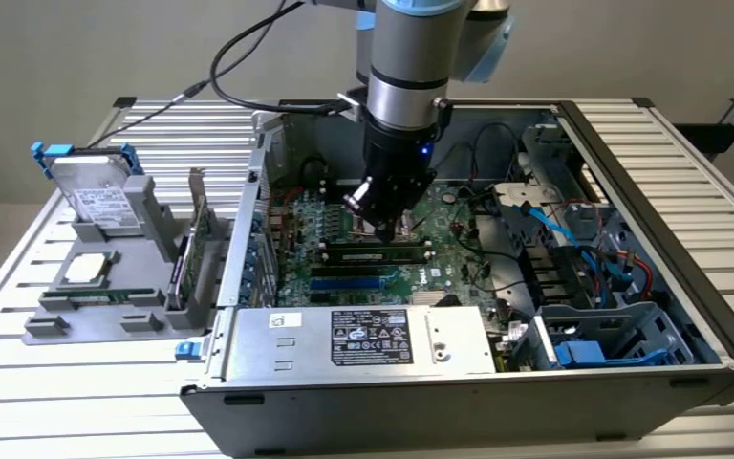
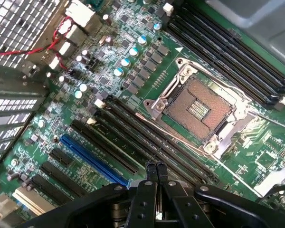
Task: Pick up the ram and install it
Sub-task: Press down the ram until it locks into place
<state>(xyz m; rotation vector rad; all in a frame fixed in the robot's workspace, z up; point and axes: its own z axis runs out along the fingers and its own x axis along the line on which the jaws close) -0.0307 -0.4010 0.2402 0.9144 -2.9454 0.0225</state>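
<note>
My gripper (image 1: 388,222) hangs inside the open computer case, low over the motherboard (image 1: 450,273). Its two fingers are pressed together with nothing between them. Right below the tips, the ram (image 1: 370,254), a long narrow green stick with a whitish label, sits along one of the memory slots. In the wrist view the shut gripper (image 2: 156,167) points at the row of black memory slots (image 2: 180,156) beside the empty processor socket (image 2: 199,107). I cannot tell whether the tips touch the stick.
A grey fixture on the exterior view's left holds a hard drive (image 1: 99,196), a silver processor chip (image 1: 91,270) and an upright expansion card (image 1: 195,251). The power supply (image 1: 367,339) lies at the case front. Cables and drive cages (image 1: 596,335) crowd the exterior view's right.
</note>
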